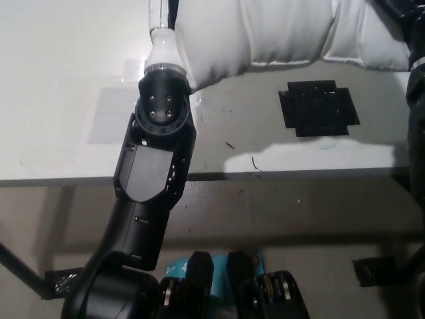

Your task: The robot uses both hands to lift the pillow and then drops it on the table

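White pillow [279,33] hangs at the frame's top, raised off the bench [60,100] for dropping. Both hands lie partly outside the frame, so their fingers' state cannot be told.

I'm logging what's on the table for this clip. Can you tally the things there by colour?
White: 1, the pillow, held up above the table
Black: 1, the cross-shaped tape mark
Clear: 1, the plastic sheet, lying flat
Total: 3
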You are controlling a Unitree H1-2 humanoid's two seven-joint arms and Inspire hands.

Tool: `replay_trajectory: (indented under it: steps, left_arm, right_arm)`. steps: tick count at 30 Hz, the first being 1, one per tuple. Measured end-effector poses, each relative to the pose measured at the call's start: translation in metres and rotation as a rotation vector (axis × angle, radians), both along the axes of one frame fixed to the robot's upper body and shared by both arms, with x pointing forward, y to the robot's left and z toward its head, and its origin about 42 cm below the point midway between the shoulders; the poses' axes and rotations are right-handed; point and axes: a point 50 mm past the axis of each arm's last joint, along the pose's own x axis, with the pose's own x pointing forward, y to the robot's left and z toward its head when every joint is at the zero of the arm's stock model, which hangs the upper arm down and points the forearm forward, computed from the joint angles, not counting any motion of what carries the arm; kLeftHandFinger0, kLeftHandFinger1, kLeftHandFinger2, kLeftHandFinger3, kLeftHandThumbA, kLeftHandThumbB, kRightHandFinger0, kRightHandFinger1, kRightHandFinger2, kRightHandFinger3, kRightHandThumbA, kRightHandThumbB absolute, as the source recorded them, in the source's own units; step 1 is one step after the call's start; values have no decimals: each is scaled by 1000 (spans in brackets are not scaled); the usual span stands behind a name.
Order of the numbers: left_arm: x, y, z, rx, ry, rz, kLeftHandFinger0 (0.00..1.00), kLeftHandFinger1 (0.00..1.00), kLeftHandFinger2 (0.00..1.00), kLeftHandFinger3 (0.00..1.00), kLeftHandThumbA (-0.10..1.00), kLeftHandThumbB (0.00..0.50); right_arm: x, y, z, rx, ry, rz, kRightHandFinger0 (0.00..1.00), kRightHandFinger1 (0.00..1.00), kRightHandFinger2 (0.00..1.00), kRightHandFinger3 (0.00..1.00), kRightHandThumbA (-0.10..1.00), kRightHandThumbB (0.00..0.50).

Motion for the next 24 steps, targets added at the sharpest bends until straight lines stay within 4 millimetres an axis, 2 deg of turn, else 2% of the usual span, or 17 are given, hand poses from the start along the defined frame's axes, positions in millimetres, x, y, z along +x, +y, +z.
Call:
replay_trajectory:
  steps: [3,4,6,7,8,9,10,11,12,13,14,16,19,20,21,22,24]
  left_arm:
    - [2,5,-22,-3,59,11,1000,1000,1000,1000,1000,88]
    - [2,7,-30,-5,84,16,1000,1000,1000,1000,1000,71]
    - [4,8,-51,-3,140,19,1000,1000,1000,1000,1000,78]
    - [4,8,-59,0,158,19,1000,1000,1000,1000,1000,119]
    - [5,8,-68,3,177,18,1000,1000,1000,1000,1000,126]
    - [5,7,-77,5,197,16,1000,1000,1000,1000,1000,118]
    - [5,8,-92,9,234,19,1000,1000,1000,1000,1000,93]
    - [4,10,-106,11,263,24,1000,1000,1000,1000,1000,45]
    - [4,12,-111,11,270,26,1000,1000,1000,1000,1000,42]
    - [1,17,-127,7,297,34,1000,1000,1000,1000,1000,46]
    - [-1,19,-138,3,312,38,1000,1000,1000,1000,1000,46]
    - [-4,22,-154,-3,332,43,1000,1000,1000,1000,1000,82]
    - [-9,26,-176,-2,370,46,1000,1000,1000,1000,1000,74]
    - [-11,27,-183,0,381,45,1000,1000,1000,1000,1000,41]
    - [-13,29,-190,1,383,45,1000,1000,1000,1000,1000,27]
    - [-14,30,-192,1,382,45,1000,1000,1000,1000,1000,23]
    - [-15,34,-196,8,372,47,1000,1000,1000,1000,1000,51]
  right_arm:
    - [11,1,-27,-57,79,-15,1000,1000,1000,1000,1000,349]
    - [15,2,-39,-77,113,-17,1000,1000,1000,1000,1000,317]
    - [21,6,-65,-121,179,-14,1000,1000,1000,1000,1000,301]
    - [23,8,-80,-137,212,-7,1000,1000,1000,1000,1000,284]
    - [24,11,-91,-146,235,2,1000,1000,1000,1000,1000,285]
    - [25,13,-105,-154,269,8,1000,1000,1000,1000,1000,276]
    - [25,15,-124,-162,305,15,1000,1000,1000,1000,1000,296]
    - [25,16,-135,-165,324,21,1000,1000,1000,1000,1000,320]
    - [25,17,-140,-167,332,23,1000,1000,1000,1000,1000,321]
    - [25,18,-152,-169,353,31,1000,1000,1000,1000,1000,310]
    - [25,18,-157,-170,358,35,1000,1000,1000,1000,1000,306]
    - [26,18,-165,-173,357,42,1000,1000,1000,1000,1000,266]
    - [26,19,-177,-175,367,49,1000,1000,1000,1000,1000,247]
    - [25,19,-180,-175,367,52,1000,1000,1000,1000,1000,278]
    - [24,20,-184,-176,366,56,1000,1000,1000,1000,1000,280]
    - [24,19,-186,-176,367,58,1000,1000,1000,1000,1000,281]
    - [22,18,-191,-177,365,61,1000,1000,1000,1000,1000,282]
